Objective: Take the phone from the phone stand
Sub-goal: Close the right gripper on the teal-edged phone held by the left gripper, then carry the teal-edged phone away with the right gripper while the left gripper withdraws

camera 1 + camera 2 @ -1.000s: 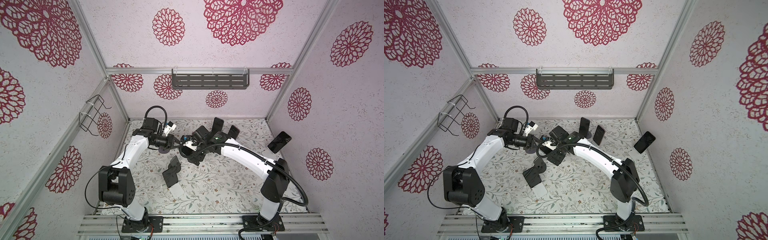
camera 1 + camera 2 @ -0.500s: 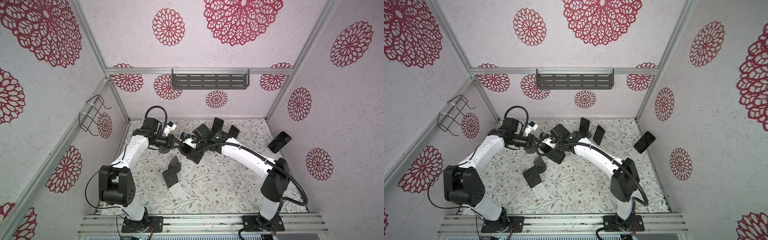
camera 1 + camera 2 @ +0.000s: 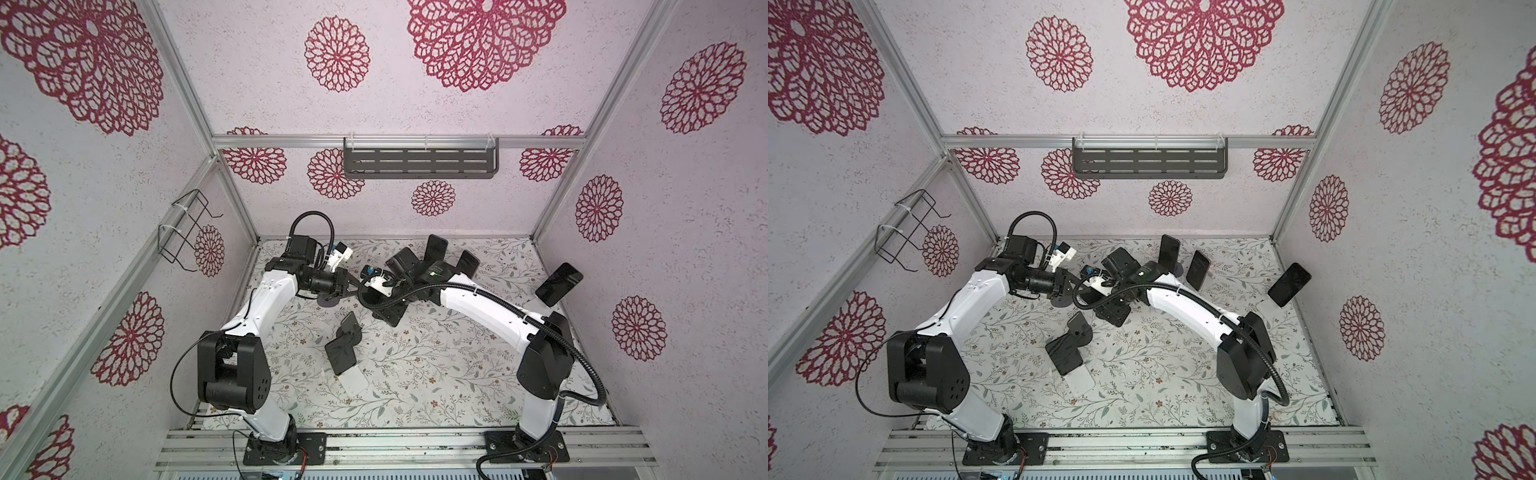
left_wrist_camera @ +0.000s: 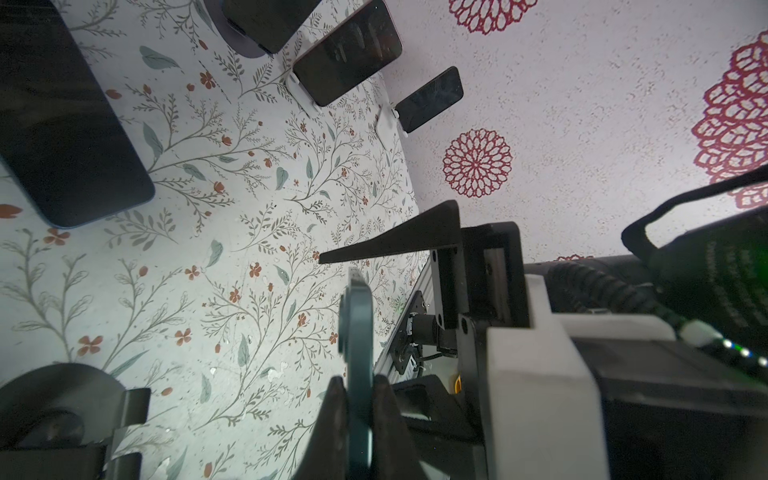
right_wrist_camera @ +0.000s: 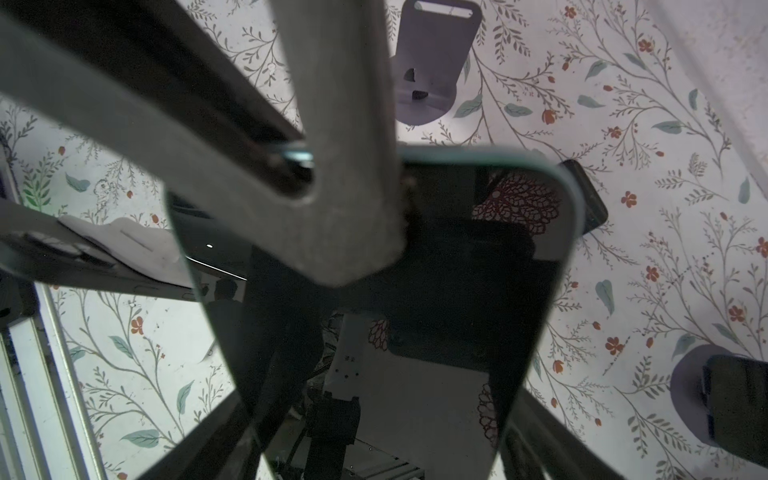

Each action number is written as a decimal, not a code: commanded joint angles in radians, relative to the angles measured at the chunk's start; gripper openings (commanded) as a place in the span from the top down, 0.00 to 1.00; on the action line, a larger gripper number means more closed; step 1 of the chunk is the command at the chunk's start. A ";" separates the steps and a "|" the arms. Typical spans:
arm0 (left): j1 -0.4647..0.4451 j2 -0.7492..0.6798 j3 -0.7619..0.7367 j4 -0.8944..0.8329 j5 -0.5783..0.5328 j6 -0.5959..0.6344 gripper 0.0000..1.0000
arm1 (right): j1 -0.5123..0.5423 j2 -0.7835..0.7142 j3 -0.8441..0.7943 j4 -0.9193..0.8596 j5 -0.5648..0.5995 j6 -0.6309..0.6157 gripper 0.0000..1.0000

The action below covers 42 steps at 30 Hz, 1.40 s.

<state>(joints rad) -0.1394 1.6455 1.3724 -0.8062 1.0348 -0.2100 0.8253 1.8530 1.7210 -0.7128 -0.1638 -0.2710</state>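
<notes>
The phone [image 4: 356, 324], dark-screened with a teal rim, hangs in the air, off any stand. My left gripper [image 4: 358, 380] is shut on one end of it. In the right wrist view the left gripper's fingers [image 5: 345, 166] clamp the phone [image 5: 415, 332] at its far edge. My right gripper [image 5: 380, 392] is open, one finger close along each long side of the phone. An empty grey phone stand [image 5: 432, 62] sits on the floral mat beyond; in a top view its round base [image 3: 327, 301] shows under the left gripper [image 3: 353, 287].
Other phones lean on stands: two at the back [image 3: 434, 251] [image 3: 467, 264], one by the right wall [image 3: 559, 284], one in front on a white stand [image 3: 345, 347]. A grey shelf [image 3: 419, 164] hangs on the back wall and a wire rack [image 3: 187, 232] on the left wall.
The right arm has shifted a little toward the left gripper and its fingers have drawn in around the phone. The left gripper has kept its hold in the same place.
</notes>
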 commanded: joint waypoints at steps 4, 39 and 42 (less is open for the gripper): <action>-0.005 0.005 0.028 0.004 0.033 0.015 1.00 | -0.025 -0.030 -0.020 0.060 -0.006 0.065 0.24; 0.081 -0.251 -0.096 0.259 -0.519 -0.065 0.37 | -0.044 0.000 -0.105 -0.056 0.169 0.822 1.00; 0.091 -0.253 -0.099 0.266 -0.540 -0.078 0.37 | -0.029 0.039 -0.095 -0.082 0.216 0.889 1.00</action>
<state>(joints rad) -0.0620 1.4120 1.2831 -0.5804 0.5613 -0.2638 0.7845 1.8717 1.6112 -0.7616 0.0044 0.4854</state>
